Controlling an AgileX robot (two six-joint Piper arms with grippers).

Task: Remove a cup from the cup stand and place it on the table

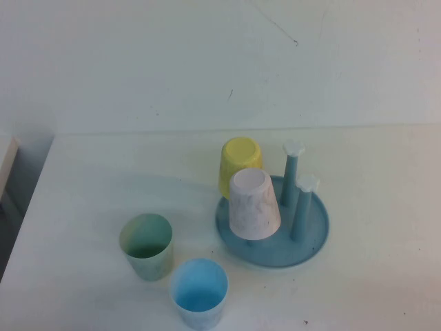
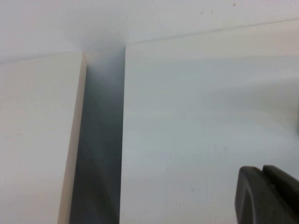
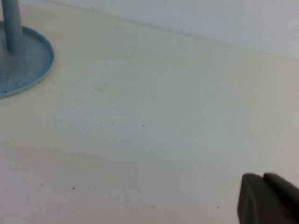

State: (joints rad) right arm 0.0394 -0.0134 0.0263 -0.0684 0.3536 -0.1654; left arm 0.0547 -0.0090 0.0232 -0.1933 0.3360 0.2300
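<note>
— High view first: where's the cup [image 1: 253,204]?
— Upside down on the cup stand [image 1: 313,238], touching the inverted yellow cup [image 1: 240,164]. A green cup [image 1: 146,245] and a blue cup [image 1: 199,292] stand upright on the table [image 1: 103,179].
— Grippers?
— Left gripper [image 2: 261,173] closed, empty, above the table's edge. Right gripper [image 3: 262,179] closed, empty, above bare tabletop beside the stand.

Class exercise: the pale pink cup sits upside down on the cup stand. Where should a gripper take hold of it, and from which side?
Grip the cup across its tapered wall near mid-height, coming from the robot's side, probably; the yellow cup blocks behind, pegs flank right. Then lift off the cup stand. Left gripper and right gripper sit shut, away.
</note>
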